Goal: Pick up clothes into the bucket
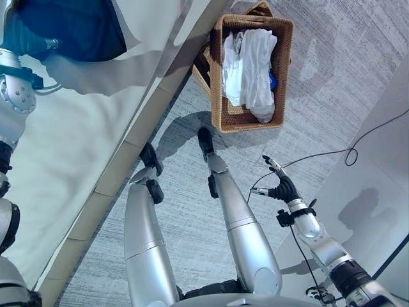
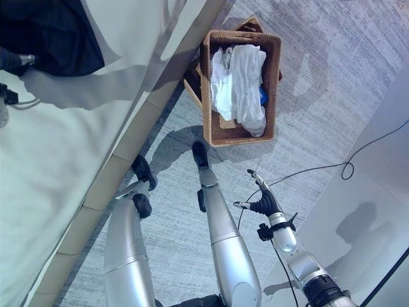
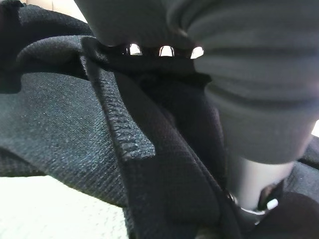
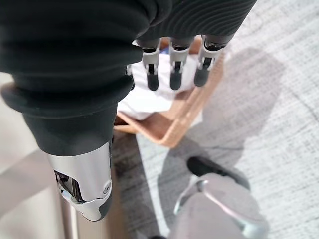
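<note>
- The setting is a room with grey carpet (image 1: pixel 192 211), where a bed with a pale sheet (image 1: pixel 70 160) runs along the left and a wicker basket (image 1: pixel 220 77) stands on the floor just beside the bed's edge, farther out.
- The left hand (image 3: pixel 164 50) is against a dark garment (image 1: pixel 70 29) at the far left of the bed. In the left wrist view the hand's dark grey palm and thumb show large in front of the black knit fabric, so I cannot tell whether the fingers have closed on the cloth.
- The garment lies bunched on the sheet, well apart from the basket, and by my reading it is the next piece to be collected, which is why the left arm reaches out over the bed.
- The right hand (image 1: pixel 276 182) hangs over the carpet on the right, nearer than the basket, with its fingers (image 4: pixel 172 74) loosely extended and holding nothing. It appears to be idle, kept clear of the basket's mouth.
- White clothes (image 1: pixel 249 64) already lie heaped in the basket with a bit of blue (image 1: pixel 273 81) at one side, so part of the job looks done.
- Carrying the dark piece across will likely need a firm gather, since loose cloth can trail or snag on the basket's rim.
</note>
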You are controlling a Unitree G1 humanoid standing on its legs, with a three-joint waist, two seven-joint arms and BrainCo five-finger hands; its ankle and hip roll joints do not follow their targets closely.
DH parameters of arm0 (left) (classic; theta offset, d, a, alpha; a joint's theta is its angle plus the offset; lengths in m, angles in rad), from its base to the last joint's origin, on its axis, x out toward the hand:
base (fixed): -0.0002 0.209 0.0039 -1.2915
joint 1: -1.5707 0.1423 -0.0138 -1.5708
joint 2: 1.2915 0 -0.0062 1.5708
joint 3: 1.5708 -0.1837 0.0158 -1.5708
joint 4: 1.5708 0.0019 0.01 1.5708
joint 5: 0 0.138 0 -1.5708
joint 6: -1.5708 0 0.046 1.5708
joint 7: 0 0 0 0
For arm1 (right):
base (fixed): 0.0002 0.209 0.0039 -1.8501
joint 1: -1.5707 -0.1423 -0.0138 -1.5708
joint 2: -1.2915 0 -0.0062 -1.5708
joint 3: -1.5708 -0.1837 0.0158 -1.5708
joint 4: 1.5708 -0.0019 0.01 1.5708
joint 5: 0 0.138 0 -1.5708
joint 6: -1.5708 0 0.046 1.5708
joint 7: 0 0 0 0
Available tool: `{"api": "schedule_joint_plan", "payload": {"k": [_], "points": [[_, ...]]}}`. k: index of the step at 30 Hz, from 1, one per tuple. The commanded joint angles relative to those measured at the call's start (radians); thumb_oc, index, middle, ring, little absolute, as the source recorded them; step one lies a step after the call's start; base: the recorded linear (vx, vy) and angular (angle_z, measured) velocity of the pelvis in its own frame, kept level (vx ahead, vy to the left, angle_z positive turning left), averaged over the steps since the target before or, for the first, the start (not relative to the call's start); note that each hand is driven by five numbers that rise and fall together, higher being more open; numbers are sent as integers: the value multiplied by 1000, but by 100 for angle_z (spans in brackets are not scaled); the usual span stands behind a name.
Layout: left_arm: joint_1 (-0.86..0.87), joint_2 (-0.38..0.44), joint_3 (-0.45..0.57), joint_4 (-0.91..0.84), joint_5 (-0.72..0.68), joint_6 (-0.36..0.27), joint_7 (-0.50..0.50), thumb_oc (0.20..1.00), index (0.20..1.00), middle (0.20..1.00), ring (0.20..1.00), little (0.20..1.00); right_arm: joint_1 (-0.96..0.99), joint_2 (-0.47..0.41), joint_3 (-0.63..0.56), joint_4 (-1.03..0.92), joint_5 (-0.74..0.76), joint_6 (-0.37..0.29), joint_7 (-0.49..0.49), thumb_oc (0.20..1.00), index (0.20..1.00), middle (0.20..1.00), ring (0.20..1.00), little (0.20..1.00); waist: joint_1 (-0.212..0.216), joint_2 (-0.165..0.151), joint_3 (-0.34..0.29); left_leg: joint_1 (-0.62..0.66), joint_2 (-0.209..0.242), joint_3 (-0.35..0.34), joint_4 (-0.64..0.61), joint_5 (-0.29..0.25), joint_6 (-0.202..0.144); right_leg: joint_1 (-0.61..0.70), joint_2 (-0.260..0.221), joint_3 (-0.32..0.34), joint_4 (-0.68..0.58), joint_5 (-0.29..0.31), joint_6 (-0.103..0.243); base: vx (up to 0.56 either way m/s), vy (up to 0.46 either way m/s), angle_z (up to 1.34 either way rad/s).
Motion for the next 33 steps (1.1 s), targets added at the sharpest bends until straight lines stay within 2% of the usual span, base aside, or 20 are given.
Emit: {"api": "schedule_joint_plan", "payload": {"k": [1,2,3,4,15,23,25,28,29,31,33], "points": [[-12,64,-41,6,-12,37,-44,1000,1000,1000,1000,1000,48,10,7,-78,32,-44,-4,1000,1000,1000,1000,1000,20,-71,-13,54,-56,54,165,-234,80,25,-23,30,-223,129,81,-6,-20,3],[-19,65,-44,1,-13,38,-44,583,583,583,583,583,47,12,6,-81,34,-44,-5,1000,1000,1000,1000,1000,21,-71,-13,48,-55,50,167,-233,79,22,-24,28,-225,131,80,-13,-8,5],[-20,63,-41,29,-17,37,-45,432,432,432,432,432,45,15,9,-82,38,-46,-3,1000,1000,1000,1000,1000,19,-75,-13,46,-55,50,169,-233,79,20,-23,27,-226,133,79,-16,-12,5],[-25,61,-42,38,-17,36,-40,200,200,200,200,200,43,14,13,-86,39,-49,-2,1000,1000,1000,1000,1000,17,-79,-13,44,-54,48,171,-234,79,17,-23,23,-226,135,79,0,0,0],[-5,42,-31,-31,-5,18,-24,200,200,200,200,200,42,1,23,-110,33,-60,4,1000,1000,1000,1000,1000,18,-87,-13,68,-69,37,143,-217,76,46,-32,9,-245,146,81,-7,-4,1],[154,1,91,-152,-6,-19,-32,200,200,200,200,200,37,-16,2,-103,-13,-49,-7,1000,1000,1000,1000,1000,37,-66,-13,227,-103,30,14,-156,49,181,-66,-20,-277,149,76,-40,-39,14],[219,-8,161,-226,-34,-43,-43,200,200,200,200,200,43,-18,-33,-103,-26,-41,-9,1000,1000,1000,1000,1000,60,-42,-13,323,-122,17,-44,-132,41,258,-79,-34,-263,127,66,-25,-94,16],[283,-36,234,-256,-80,-62,-63,200,200,200,200,200,56,-30,-71,-118,-37,-28,-4,1000,1000,1000,1000,1000,73,-17,-13,440,-147,2,-106,-107,31,361,-100,-52,-247,98,56,-22,-114,21],[301,-41,257,-281,-104,-73,-77,200,200,200,200,200,66,-34,-91,-126,-41,-23,-2,1000,1000,1000,1000,1000,72,-15,-13,466,-165,6,-134,-61,30,385,-117,-62,-247,112,46,-61,-119,32],[315,-38,275,-308,-112,-77,-84,200,200,200,200,200,74,-36,-103,-131,-41,-20,4,1000,1000,1000,1000,1000,74,-9,-13,506,-176,-1,-157,-52,29,419,-125,-68,-247,108,43,-19,-79,40],[366,-39,345,-382,-177,-112,-104,200,200,200,200,200,88,-37,-146,-155,-43,-16,21,1000,1000,1000,1000,1000,96,17,-26,629,-188,-20,-242,-22,17,525,-131,-90,-245,78,35,59,-90,41]]}}
